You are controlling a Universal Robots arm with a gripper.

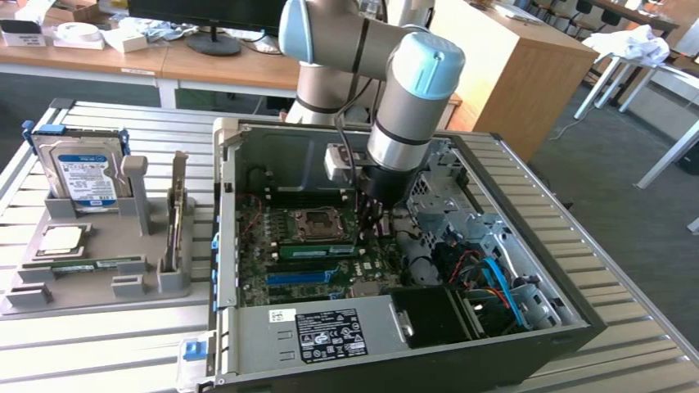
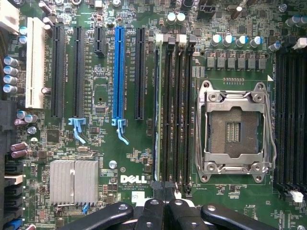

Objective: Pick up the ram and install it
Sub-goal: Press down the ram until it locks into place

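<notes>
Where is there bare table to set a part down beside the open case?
Bare slats of the table lie in front of the gray holder, at the exterior view's lower left. A narrower strip runs along the outside of the case on the exterior view's right. Inside the case it is crowded: the arm, the gripper and cables.

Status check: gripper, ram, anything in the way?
Gripper shut, low over the slots. Ram standing in a slot beside the socket. No obstruction seen.
</notes>
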